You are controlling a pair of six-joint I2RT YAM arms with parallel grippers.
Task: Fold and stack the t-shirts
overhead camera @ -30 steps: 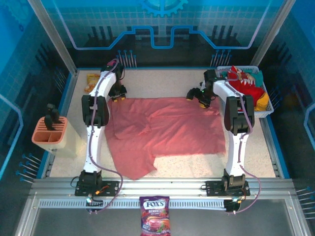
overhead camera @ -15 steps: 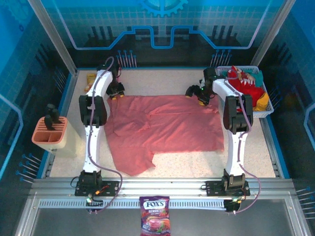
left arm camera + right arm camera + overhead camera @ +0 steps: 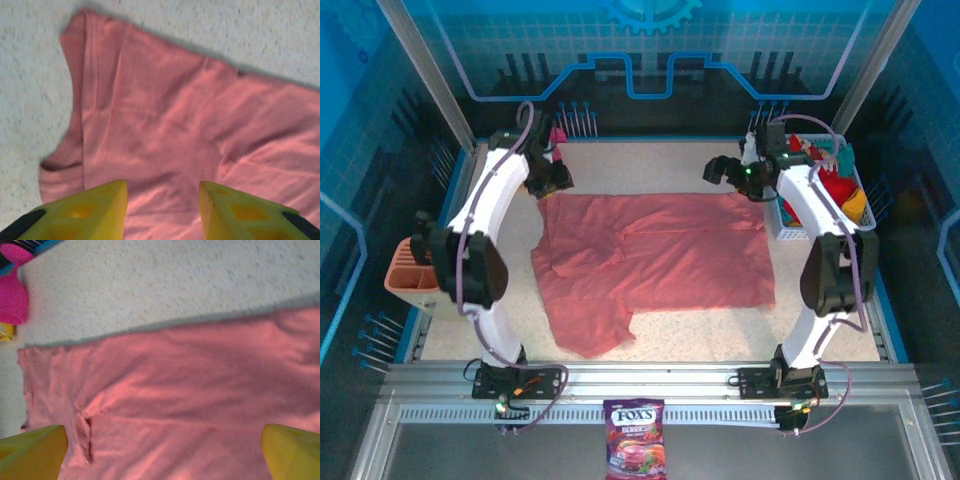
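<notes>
Salmon-pink t-shirt [image 3: 655,255] ringed by speckled tabletop [image 3: 650,165]

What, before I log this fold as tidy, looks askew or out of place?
The salmon-pink t-shirt lies lopsided: its near-left corner juts out as a flap past the straight near edge. A sweets packet sits beyond the near edge of the table.

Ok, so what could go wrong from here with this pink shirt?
The salmon-pink t-shirt lies uneven, with a flap jutting out at its near left corner, so the next fold may come out crooked. The left gripper hangs open close to the magenta goblet and could knock it. The right arm runs close by the white basket holding the red t-shirt and might snag it.
</notes>
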